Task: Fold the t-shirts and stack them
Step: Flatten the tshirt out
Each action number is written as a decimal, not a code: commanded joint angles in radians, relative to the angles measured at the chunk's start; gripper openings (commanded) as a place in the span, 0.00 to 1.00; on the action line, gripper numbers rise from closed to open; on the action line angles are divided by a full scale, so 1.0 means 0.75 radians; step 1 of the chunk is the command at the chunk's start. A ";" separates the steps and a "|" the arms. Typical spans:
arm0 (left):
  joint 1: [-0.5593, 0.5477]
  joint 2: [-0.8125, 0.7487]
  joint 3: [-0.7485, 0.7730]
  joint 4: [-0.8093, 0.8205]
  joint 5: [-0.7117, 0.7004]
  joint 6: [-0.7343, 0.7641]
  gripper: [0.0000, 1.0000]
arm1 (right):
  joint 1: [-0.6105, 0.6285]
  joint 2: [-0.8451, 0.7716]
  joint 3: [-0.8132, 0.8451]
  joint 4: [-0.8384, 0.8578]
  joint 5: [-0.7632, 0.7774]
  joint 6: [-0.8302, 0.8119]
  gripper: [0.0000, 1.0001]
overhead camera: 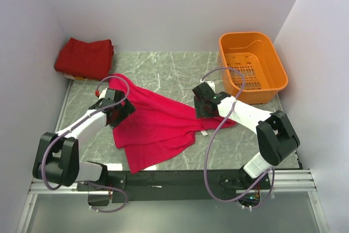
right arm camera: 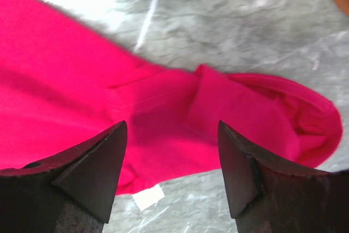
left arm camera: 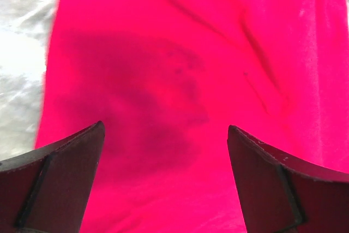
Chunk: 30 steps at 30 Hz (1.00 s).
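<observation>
Crimson t-shirt (overhead camera: pixel 158 126) beneath wide-spread left hand (left arm camera: pixel 164 127)

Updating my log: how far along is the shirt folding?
Done: folded dark red t-shirts sit stacked in the far-left corner. In hand: crimson t-shirt lies rumpled on the table, left tool and right tool open over it, gripping nothing. Left: fold it, add it to the stack.
</observation>
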 commanded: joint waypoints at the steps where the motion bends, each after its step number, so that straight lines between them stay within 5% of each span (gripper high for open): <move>1: -0.003 0.060 0.006 0.126 0.058 0.008 0.99 | -0.053 -0.026 0.022 -0.013 0.064 0.006 0.73; 19: 0.046 0.342 0.202 0.071 -0.053 0.049 0.99 | -0.094 0.106 0.016 -0.131 0.070 -0.088 0.52; 30: 0.070 0.428 0.257 0.098 -0.046 0.074 1.00 | -0.137 0.100 0.058 -0.074 0.086 -0.078 0.14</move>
